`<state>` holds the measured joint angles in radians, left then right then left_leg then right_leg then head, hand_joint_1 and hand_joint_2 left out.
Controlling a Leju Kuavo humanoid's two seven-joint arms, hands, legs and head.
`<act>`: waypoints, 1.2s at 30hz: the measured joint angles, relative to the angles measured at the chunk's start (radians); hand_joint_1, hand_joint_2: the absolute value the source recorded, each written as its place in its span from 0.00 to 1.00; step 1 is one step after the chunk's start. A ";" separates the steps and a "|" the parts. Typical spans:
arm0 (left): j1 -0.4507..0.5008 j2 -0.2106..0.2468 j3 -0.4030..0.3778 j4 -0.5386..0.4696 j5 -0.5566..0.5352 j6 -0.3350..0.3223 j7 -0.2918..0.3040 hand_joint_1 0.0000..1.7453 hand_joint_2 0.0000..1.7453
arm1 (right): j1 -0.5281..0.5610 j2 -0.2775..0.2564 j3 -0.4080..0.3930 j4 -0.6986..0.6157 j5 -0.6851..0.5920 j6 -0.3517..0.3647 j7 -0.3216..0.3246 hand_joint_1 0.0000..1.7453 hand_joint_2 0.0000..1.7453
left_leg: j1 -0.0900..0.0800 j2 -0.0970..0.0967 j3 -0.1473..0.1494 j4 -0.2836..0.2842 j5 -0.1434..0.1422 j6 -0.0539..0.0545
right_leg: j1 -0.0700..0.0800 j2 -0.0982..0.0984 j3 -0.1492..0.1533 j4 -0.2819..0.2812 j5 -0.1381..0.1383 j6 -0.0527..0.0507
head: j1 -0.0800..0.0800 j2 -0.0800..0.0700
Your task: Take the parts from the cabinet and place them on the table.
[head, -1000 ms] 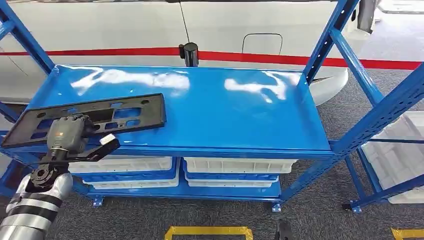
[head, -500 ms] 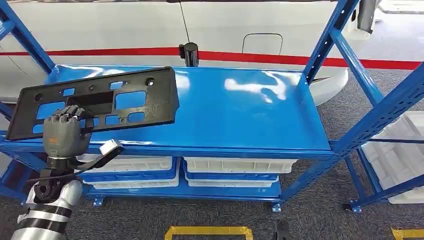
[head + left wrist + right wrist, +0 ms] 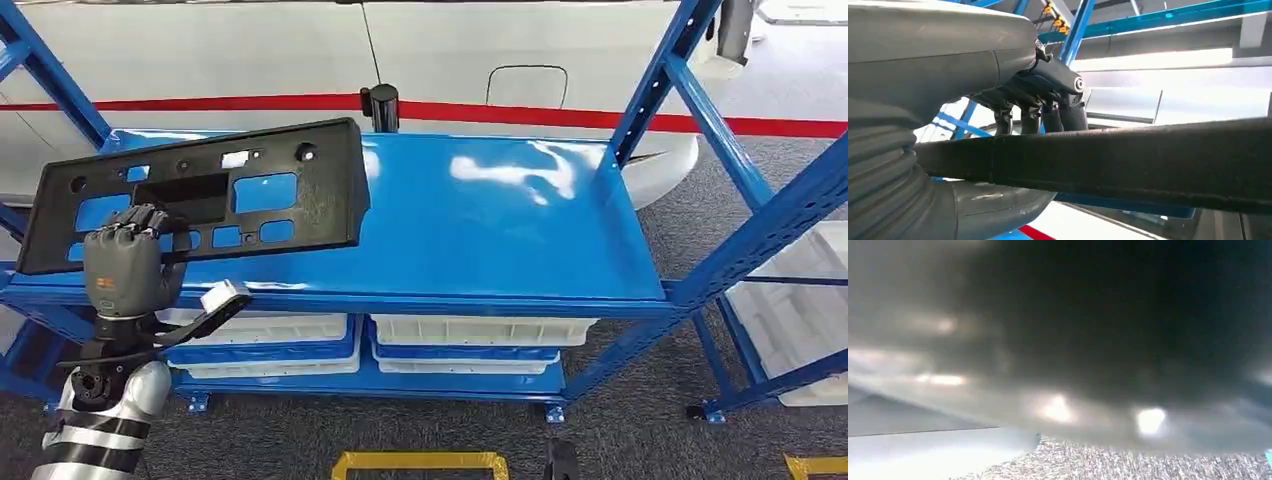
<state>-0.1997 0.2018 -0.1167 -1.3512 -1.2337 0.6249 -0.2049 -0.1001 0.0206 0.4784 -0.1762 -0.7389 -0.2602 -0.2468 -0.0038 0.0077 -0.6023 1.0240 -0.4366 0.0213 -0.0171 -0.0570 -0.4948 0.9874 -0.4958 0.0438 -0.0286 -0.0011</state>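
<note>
The left hand (image 3: 122, 272) grips the plate (image 3: 200, 195), a long black plastic part with rectangular cut-outs, at its near edge, a little left of the middle. The fingers (image 3: 1055, 107) are curled over the top of that edge, with the thumb underneath. The plate stands tilted up on the hand, its face turned toward the head camera, and somewhat more of its length runs out to the hand's right than to its left, unsupported. It hangs above the shelf (image 3: 480, 220) of the blue rack; whether its far edge touches the shelf cannot be told.

Judged step: the pick is done and the part is being taken off the shelf; the carry and the placing on the table are not yet done.

Next move, as judged: the plate must come clear of the rack's upright (image 3: 55, 85) beyond the hand without rotating in the grip, since the hold is somewhat off-centre.

The right hand's state cannot be told; its wrist view is blurred dark.
</note>
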 joint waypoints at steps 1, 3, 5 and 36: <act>0.000 -0.002 -0.001 -0.002 0.006 -0.001 -0.003 1.00 1.00 | 0.000 0.000 -0.003 0.000 0.000 0.000 0.000 0.00 0.00 | 0.012 0.001 0.005 -0.010 0.008 0.009 | 0.000 0.012 -0.013 0.012 -0.016 0.001 | 0.001 0.000; -0.005 -0.003 0.000 -0.006 0.017 -0.003 -0.006 1.00 1.00 | 0.000 0.000 -0.006 0.000 0.001 0.000 -0.001 0.00 0.00 | 0.014 -0.001 -0.002 -0.012 0.014 0.017 | 0.000 0.044 -0.062 0.122 -0.078 -0.012 | 0.007 0.000; -0.004 -0.008 -0.001 -0.006 0.018 -0.005 -0.008 1.00 1.00 | 0.002 0.000 -0.007 0.000 0.001 -0.001 -0.001 0.00 0.00 | 0.014 -0.007 -0.013 -0.012 0.020 0.017 | -0.001 0.051 -0.141 0.283 -0.138 -0.016 | 0.007 0.000; -0.005 -0.018 -0.029 -0.018 0.051 -0.024 -0.034 1.00 1.00 | 0.006 0.003 -0.026 0.000 0.016 -0.011 0.005 0.00 0.00 | 0.015 -0.010 -0.009 -0.008 0.015 0.010 | 0.006 0.054 -0.231 0.317 -0.088 -0.018 | 0.004 0.000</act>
<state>-0.2045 0.1839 -0.1461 -1.3687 -1.1830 0.6008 -0.2384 -0.0940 0.0237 0.4528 -0.1759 -0.7225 -0.2708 -0.2422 0.0113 -0.0018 -0.6117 1.0159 -0.4220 0.0316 -0.0112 -0.0034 -0.7263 1.3040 -0.5834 0.0256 -0.0244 -0.0011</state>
